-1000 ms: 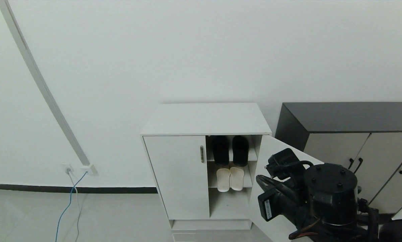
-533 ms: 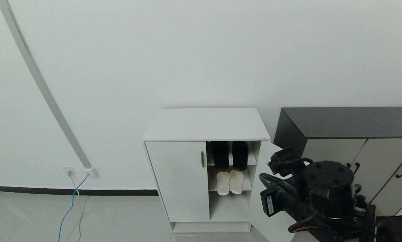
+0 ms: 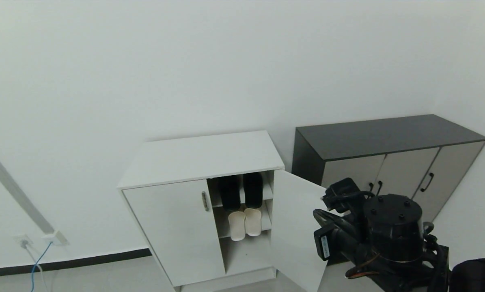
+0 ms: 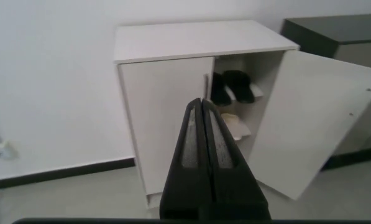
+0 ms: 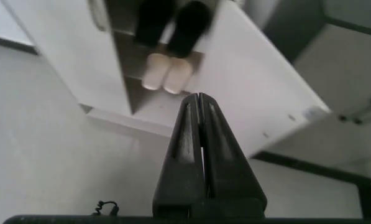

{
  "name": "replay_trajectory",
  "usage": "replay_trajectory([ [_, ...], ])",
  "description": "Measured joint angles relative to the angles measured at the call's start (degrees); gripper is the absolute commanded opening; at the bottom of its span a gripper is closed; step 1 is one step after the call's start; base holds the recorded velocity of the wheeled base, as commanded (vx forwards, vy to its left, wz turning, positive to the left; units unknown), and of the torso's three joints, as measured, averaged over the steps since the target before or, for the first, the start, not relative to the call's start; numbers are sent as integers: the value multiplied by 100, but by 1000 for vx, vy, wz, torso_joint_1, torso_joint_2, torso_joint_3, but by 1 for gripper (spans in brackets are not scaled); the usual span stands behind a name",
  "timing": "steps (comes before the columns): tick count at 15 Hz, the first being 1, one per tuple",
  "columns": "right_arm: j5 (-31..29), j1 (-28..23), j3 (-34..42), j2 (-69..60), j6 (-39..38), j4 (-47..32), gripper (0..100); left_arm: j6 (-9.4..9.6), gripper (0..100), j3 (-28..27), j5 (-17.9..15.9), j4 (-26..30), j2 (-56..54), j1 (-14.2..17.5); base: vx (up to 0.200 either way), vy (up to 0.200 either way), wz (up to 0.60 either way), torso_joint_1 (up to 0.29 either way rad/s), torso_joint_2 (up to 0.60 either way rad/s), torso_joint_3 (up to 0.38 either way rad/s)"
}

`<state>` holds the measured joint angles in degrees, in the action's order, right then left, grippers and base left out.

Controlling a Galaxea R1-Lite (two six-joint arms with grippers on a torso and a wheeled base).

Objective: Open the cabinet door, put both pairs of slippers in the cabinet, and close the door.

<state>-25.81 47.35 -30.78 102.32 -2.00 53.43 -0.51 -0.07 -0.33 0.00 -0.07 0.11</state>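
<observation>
Jaws: left and right both pressed together, holding nothing, pointed toward the cabinet [image 3: 201,156].
Door: right cabinet door [image 3: 295,231] stands swung open.
Slippers: black slippers [image 3: 242,190] on the upper shelf, white slippers [image 3: 245,223] on the shelf below.
Change: head view has swung sideways; the camera moved, not the things.
Meaning: loading looks done; only closing the door remains.

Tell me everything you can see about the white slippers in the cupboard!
The white slippers are a plain cream pair, smooth like foam or rubber. They lie flat, side by side and touching, on the middle shelf of the white cabinet, poking slightly past its front edge. The black slippers sit one shelf above. Nothing else touches them.
</observation>
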Motion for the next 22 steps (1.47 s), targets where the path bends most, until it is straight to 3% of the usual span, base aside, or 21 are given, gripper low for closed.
replay_trajectory([
  [4, 107, -378, -207, 297, 0, 289, 0, 0, 0, -2, -7, 0, 0, -1, 0, 0, 0, 0, 0, 0],
  [7, 301, -1009, -913, 713, -21, 238, 0, 7, 0, 2, -13, 0, 0, 2, 0, 0, 0, 0, 0, 0],
  [14, 1065, -2538, -3027, 2144, -552, -997, 0, 18, 0, -2, -29, 0, 0, 5, 0, 0, 0, 0, 0, 0],
  [17, 1169, -2889, -3539, 2671, -558, -1173, 0, 16, 0, -2, -27, 0, 0, 2, 0, 0, 0, 0, 0, 0],
  [22, 1339, -3142, -3760, 3156, -557, -1200, 0, 11, 0, -2, -21, 0, 0, 2, 0, 0, 0, 0, 0, 0],
])
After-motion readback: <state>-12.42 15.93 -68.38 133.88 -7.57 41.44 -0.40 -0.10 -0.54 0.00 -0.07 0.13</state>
